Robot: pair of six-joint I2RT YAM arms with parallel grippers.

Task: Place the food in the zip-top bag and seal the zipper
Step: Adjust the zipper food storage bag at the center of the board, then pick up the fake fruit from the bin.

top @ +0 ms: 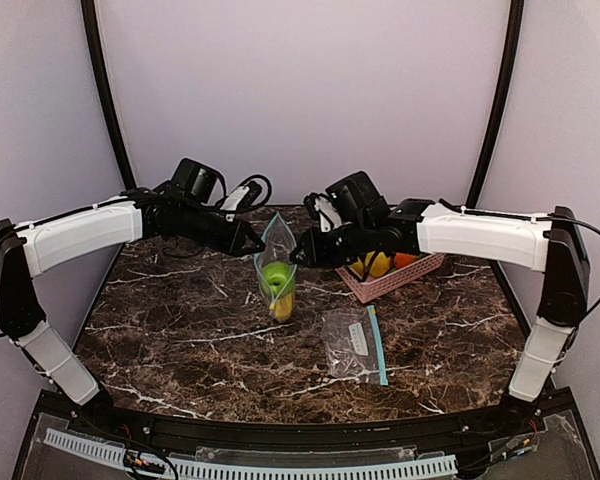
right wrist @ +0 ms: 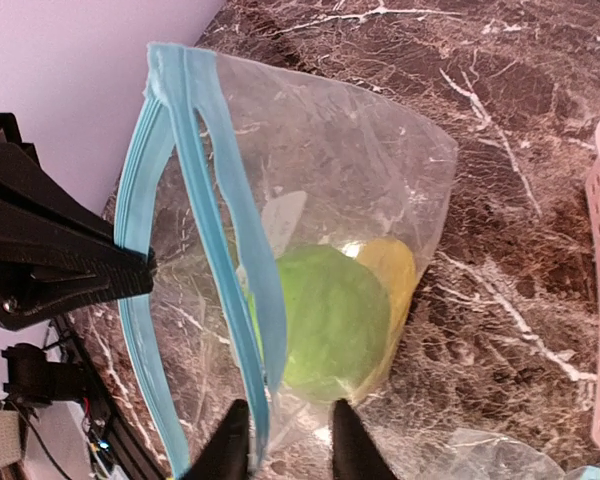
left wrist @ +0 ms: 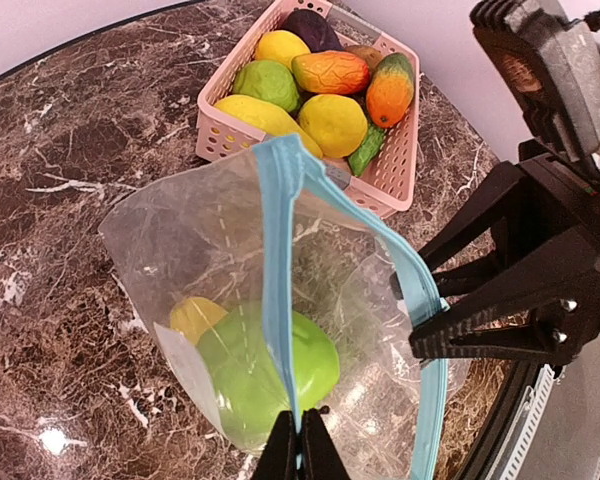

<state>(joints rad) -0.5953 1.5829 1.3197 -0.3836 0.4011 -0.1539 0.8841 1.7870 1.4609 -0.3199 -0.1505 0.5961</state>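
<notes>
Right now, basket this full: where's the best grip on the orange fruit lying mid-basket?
Probably across the narrow middle of the orange fruit, from above. It lies flat on top of the pile with its length across the basket, and the basket walls and neighbouring fruit block its sides.

Zip-top bag (top: 277, 235): upright at the centre of the table (top: 180, 340), between the left gripper (top: 255, 243) at its left edge and the right gripper (top: 298, 255) at its right edge, with two pieces of food (top: 277, 283) inside, one atop the other. Basket (top: 390, 286): toward the right rear corner, just right of the bag, holding more food. Second bag (top: 352, 343): flat on the table, in front of the basket, nearer the front edge.
</notes>
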